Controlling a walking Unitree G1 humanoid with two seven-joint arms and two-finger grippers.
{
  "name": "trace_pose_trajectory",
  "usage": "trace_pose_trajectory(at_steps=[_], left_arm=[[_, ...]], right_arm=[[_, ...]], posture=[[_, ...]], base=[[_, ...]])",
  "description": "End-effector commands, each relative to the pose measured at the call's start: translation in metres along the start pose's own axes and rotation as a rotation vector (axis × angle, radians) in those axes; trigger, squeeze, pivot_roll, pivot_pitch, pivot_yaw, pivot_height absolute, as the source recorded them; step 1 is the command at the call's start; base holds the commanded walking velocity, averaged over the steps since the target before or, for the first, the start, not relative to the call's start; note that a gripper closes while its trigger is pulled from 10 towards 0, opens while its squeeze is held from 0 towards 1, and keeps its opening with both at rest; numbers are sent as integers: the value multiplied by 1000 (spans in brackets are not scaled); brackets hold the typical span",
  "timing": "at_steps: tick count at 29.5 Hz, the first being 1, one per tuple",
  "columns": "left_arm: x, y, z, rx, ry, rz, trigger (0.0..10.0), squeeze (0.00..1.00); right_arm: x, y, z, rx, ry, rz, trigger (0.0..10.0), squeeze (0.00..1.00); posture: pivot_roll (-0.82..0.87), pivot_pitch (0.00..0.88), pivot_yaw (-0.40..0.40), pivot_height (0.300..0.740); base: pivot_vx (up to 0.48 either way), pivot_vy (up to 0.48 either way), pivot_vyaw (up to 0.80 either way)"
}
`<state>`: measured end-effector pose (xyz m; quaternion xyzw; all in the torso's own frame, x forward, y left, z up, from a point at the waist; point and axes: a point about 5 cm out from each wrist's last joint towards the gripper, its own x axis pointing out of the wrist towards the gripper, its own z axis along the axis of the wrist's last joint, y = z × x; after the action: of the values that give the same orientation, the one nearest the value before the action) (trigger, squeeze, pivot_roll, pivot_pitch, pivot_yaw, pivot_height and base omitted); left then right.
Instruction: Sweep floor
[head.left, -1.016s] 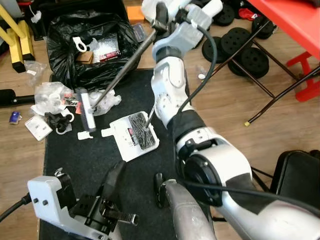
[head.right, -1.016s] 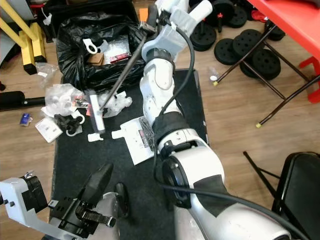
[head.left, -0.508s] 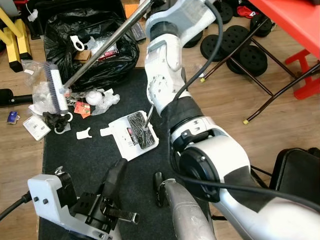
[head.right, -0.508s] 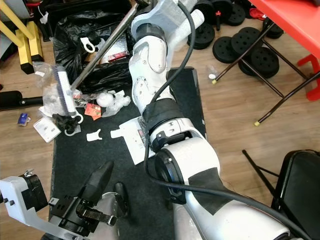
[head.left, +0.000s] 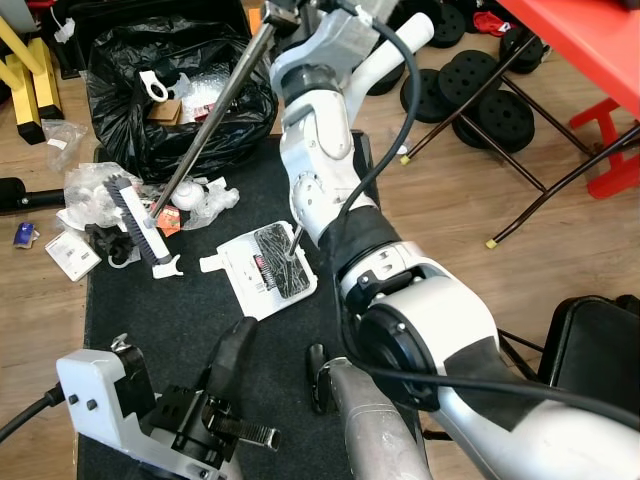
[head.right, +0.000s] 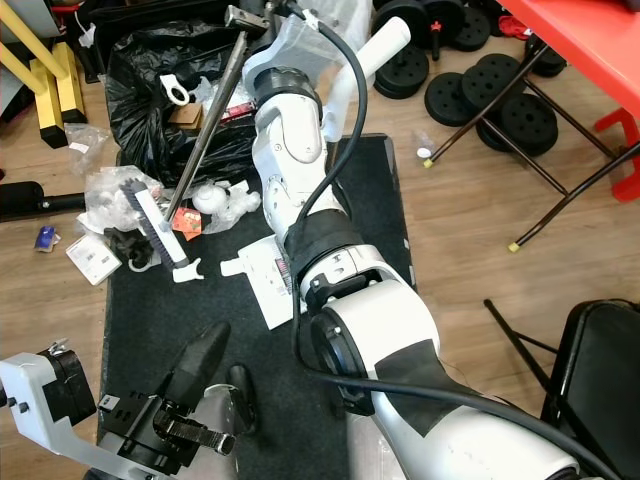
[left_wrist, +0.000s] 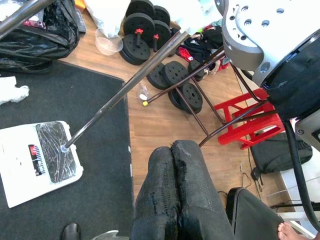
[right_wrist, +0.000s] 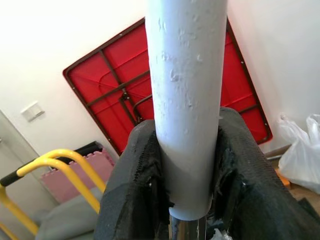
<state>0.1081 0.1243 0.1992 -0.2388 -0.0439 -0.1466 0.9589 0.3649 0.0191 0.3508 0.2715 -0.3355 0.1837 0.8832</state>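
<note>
My right gripper (right_wrist: 186, 137) is shut on the broom handle (right_wrist: 185, 75), high at the far end of my outstretched right arm (head.left: 320, 150). The grey handle (head.left: 205, 125) slants down to the broom head (head.left: 140, 228), which rests on the black mat (head.left: 150, 310) beside a pile of white plastic litter (head.left: 95, 190). A small white scrap (head.left: 167, 267) lies just in front of the bristles. A white dustpan (head.left: 265, 272) with a dark, film-covered panel sits mid-mat, its thin stick (left_wrist: 120, 95) standing up. My left gripper (left_wrist: 172, 147) is low at the near left, shut and empty.
An open black rubbish bag (head.left: 150, 90) full of packaging sits beyond the mat. Weight plates (head.left: 470, 90) and folding-table legs (head.left: 520, 170) lie to the right, with a red frame (head.left: 610, 150). A yellow frame (head.left: 25, 60) is far left, a black chair (head.left: 590, 340) near right.
The broom head swung left into the litter pile, then came back toward me and right along the mat. The dustpan and my left arm stayed put.
</note>
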Motion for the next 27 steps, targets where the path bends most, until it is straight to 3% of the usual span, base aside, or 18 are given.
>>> trace_pose_trajectory(at_steps=[1,5,8,14,19,27], left_arm=[[-3,3,-4,-7,30,78,10000,0],[-2,3,-4,-7,28,77,10000,0],[-2,3,-4,-7,27,76,10000,0],[-2,2,-3,-7,24,75,10000,0],[-2,2,-3,-6,21,75,10000,0],[-3,2,-3,-8,19,73,10000,0]], right_arm=[[-50,91,-44,247,114,120,10000,0],[-62,100,-49,149,98,269,10000,0],[-65,99,-51,138,102,284,10000,0],[-70,96,-58,184,142,238,10000,0],[-79,82,-74,253,244,105,10000,0],[-94,76,-85,225,284,87,10000,0]], posture=[[-34,474,-156,740],[-34,470,-156,740],[-33,469,-156,740],[-33,468,-156,740],[-31,471,-156,740],[-29,474,-155,740]], base=[[0,0,0],[0,0,0],[0,0,0],[0,0,0],[0,0,0],[0,0,0]])
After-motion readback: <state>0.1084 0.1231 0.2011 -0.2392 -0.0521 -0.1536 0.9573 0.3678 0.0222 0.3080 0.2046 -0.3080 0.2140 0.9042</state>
